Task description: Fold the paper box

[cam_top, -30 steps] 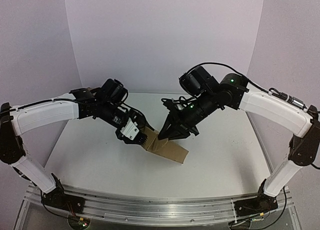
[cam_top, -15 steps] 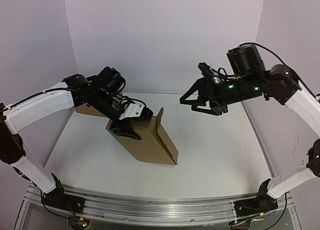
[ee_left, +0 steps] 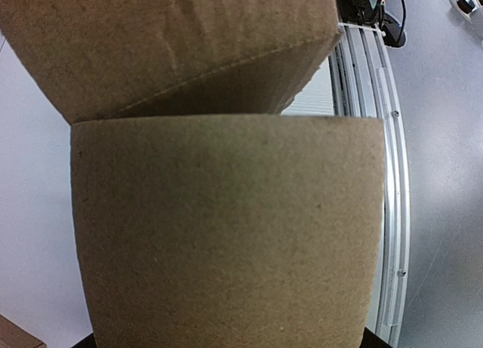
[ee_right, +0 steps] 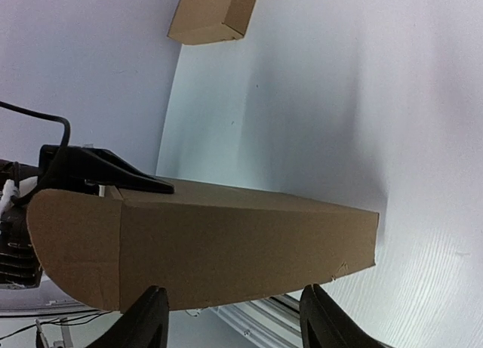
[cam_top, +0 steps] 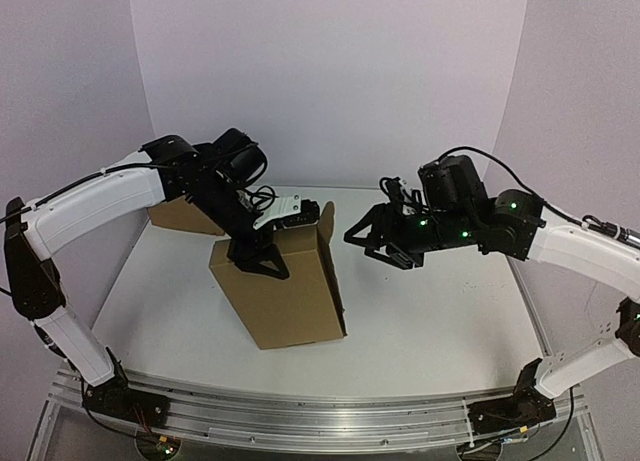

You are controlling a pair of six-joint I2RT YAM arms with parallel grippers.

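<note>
Two arms, frame centre: pinching the paper box [cam_top: 285, 296] by its top edge with the left gripper [cam_top: 263, 249]; holding the right gripper [cam_top: 372, 244] right of it, fingers wide apart.

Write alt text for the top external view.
The left gripper holds the paper box standing on edge on the table. The right gripper hovers open to its right, not touching. A second cardboard box lies at the back left.

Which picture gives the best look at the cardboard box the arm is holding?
The top external view: the whole paper box shows, tilted, the left gripper clamped on its top edge. The left wrist view shows only close-up cardboard; the right wrist view, one long side.
</note>
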